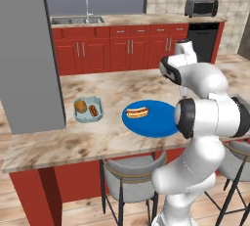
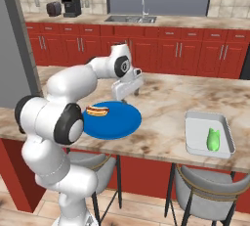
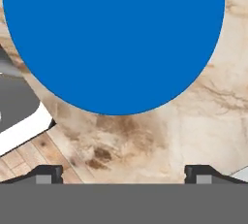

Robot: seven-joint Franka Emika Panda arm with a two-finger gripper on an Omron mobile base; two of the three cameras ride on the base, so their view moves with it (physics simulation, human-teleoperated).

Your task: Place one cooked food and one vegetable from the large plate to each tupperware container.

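The gripper stands at its widest, fingertips far apart with nothing between them, hanging above the marble counter just past the rim of the large plate. A hot dog lies on the plate, cut off at the top edge of the hand view. The small tub on one side of the plate holds a brown food piece and a second item too small to name. The rectangular tray well off on the other side holds a green vegetable.

A toaster oven and sink sit on the far counter.
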